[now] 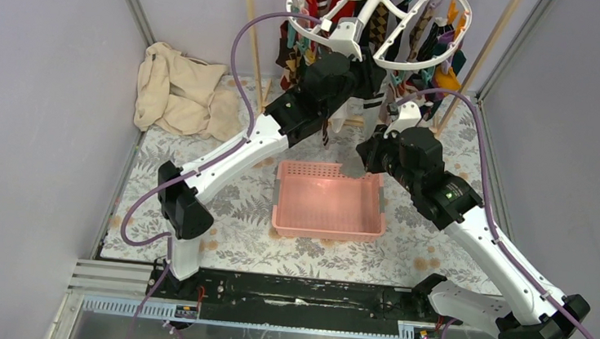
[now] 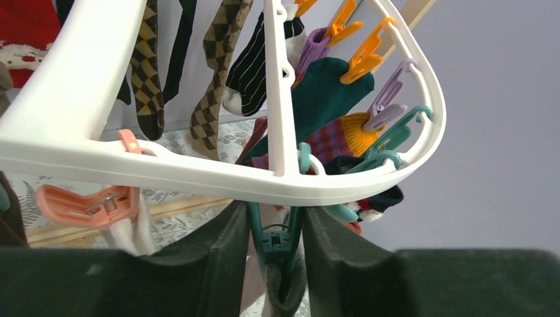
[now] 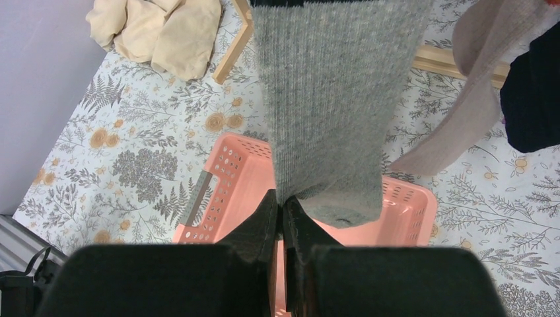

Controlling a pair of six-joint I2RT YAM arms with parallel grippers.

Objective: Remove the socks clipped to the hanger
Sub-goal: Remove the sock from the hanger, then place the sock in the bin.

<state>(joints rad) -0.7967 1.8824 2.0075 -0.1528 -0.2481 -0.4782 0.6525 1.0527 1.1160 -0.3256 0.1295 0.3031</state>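
Note:
The white oval hanger (image 1: 391, 31) hangs at the top with several patterned socks (image 1: 379, 21) clipped round it. Seen from the left wrist, its rim (image 2: 165, 168) runs just above my left gripper (image 2: 276, 214), whose fingers press both sides of a teal clip (image 2: 277, 241) holding a dark grey sock (image 2: 290, 287). That gripper (image 1: 368, 77) sits under the rack in the top view. My right gripper (image 3: 282, 201) is shut on the lower edge of a hanging grey sock (image 3: 330, 99), above the pink basket. From above, this gripper (image 1: 361, 160) is at the basket's far right corner.
A pink slotted basket (image 1: 324, 229) lies on the floral cloth between the arms, and its rim (image 3: 218, 191) shows below the grey sock. A beige cloth (image 1: 181, 89) is heaped at the back left. Wooden poles (image 1: 255, 38) flank the hanger. Another pale sock (image 3: 462, 112) dangles on the right.

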